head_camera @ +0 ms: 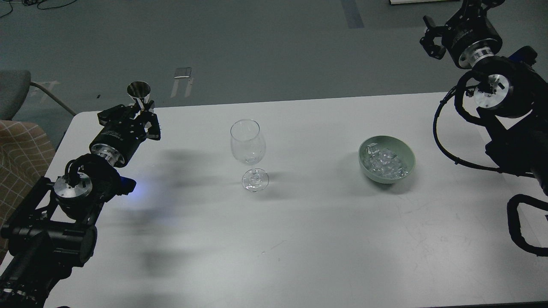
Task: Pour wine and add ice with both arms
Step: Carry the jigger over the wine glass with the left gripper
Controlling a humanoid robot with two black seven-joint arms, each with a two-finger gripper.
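Note:
A clear stemmed wine glass (248, 147) stands upright near the middle of the white table (299, 239). A pale green bowl (407, 167) to its right holds several clear ice cubes (385, 163). My left gripper (143, 112) is shut on a small shiny metal measuring cup (139, 92), held upright above the table's far left corner, well left of the glass. I cannot see any wine in the cup. My right gripper (430, 36) is raised high at the far right, beyond the table edge, empty, its fingers spread.
A grey chair (15, 92) and a checked brown cushion (21, 158) sit off the table's left edge. My right arm's cables (445, 141) loop over the table's right side. The floor lies beyond the far edge.

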